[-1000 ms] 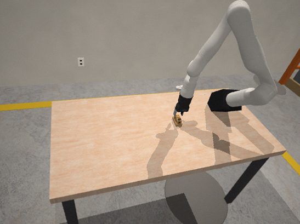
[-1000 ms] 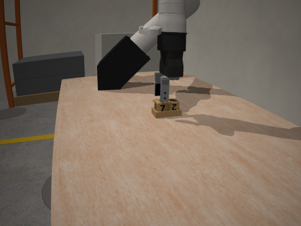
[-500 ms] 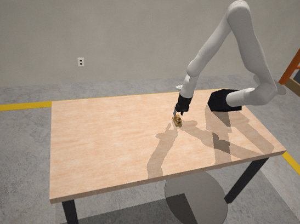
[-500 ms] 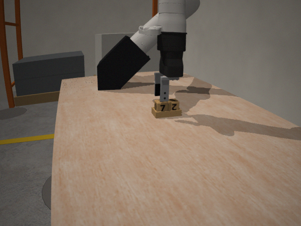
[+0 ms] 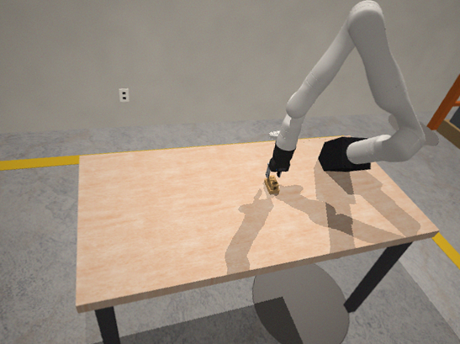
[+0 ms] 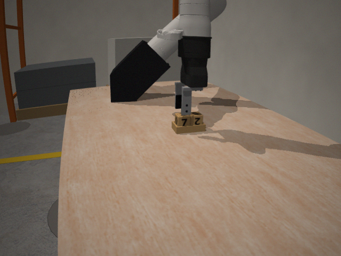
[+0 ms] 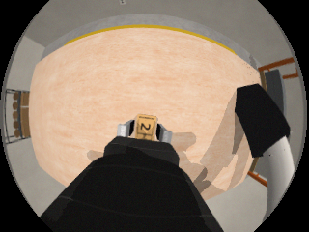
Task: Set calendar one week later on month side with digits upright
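Note:
A small wooden calendar tray lies flat on the table and holds two tan cubes side by side. In the exterior view the left cube shows a 7 and the right cube shows a 2 that looks upside down. My gripper hangs straight down over the left cube, open, its fingertips at the cube's top edge, one finger in front and one behind. The wrist view shows a cube top with a 2 between the fingertips. In the top view the tray is small below the gripper.
The arm's black base stands on the table behind the tray. A grey box and an orange frame stand beyond the table's far left edge.

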